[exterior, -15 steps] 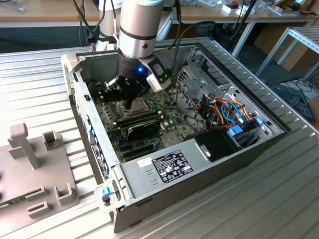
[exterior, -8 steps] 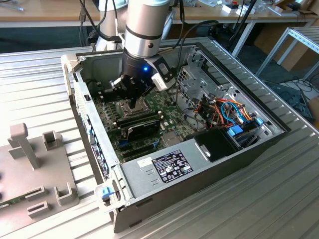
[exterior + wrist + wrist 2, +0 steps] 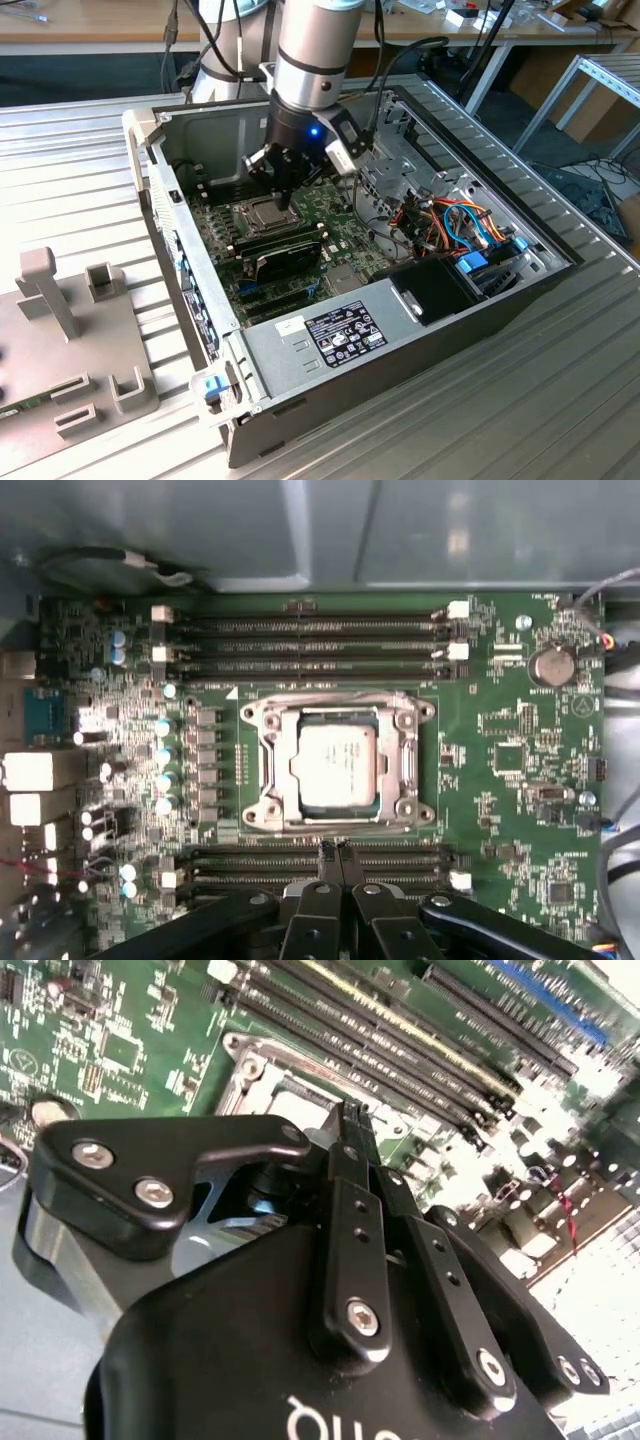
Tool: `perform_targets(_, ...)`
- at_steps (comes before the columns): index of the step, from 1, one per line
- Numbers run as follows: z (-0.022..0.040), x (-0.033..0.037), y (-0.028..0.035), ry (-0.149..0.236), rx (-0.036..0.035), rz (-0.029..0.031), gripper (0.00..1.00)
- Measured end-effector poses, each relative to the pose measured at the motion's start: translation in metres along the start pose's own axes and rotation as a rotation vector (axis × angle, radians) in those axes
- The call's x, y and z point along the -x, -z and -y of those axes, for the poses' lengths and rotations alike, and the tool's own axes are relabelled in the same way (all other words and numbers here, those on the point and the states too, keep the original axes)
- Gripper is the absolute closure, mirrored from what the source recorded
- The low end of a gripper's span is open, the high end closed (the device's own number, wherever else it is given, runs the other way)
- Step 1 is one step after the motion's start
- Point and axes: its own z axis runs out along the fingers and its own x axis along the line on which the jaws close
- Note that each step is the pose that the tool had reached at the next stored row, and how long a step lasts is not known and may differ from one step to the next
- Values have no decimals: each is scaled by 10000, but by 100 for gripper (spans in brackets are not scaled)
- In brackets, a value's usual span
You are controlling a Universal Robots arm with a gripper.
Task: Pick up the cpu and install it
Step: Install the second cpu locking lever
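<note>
The cpu (image 3: pixel 337 766) lies flat inside the socket (image 3: pixel 338 768), its dull silver top facing up and the metal frame framing it on all sides; in the exterior view the same chip (image 3: pixel 263 209) shows as a pale square on the motherboard (image 3: pixel 335 222). The hand (image 3: pixel 335 852) holds nothing: its two black fingers (image 3: pixel 326 860) are pressed together at the tips, and those tips sit over the socket, at the chip's edge, rather than over the near bank of memory slots (image 3: pixel 320 865). In the second wrist view the closed fingers (image 3: pixel 352 1160) point down at the board with the socket's edge (image 3: pixel 262 1078) just past them. A second bank of memory slots (image 3: pixel 310 640) runs along the socket's far side (a round coin battery (image 3: pixel 548 665) sits near one end of it). Around the socket, the green board fills the floor of the open computer case (image 3: pixel 420 330), which rests on a ribbed metal surface (image 3: pixel 560 400). Well apart from the socket, bundled orange and blue cables (image 3: pixel 455 225) crowd the case towards the exterior view's right, and a grey fixture (image 3: pixel 60 340) stands outside the case on the exterior view's left.
</note>
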Motion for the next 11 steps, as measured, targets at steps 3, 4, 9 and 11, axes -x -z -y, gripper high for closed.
perform_targets(3, -127, -2, -1, -2, 0, 0, 89)
perform_targets(4, -149, -3, -1, 1, 1, 1, 89)
perform_targets(9, -161, -3, -8, 69, 1, 116, 89)
perform_targets(11, -161, -3, -9, 69, 1, 116, 89)
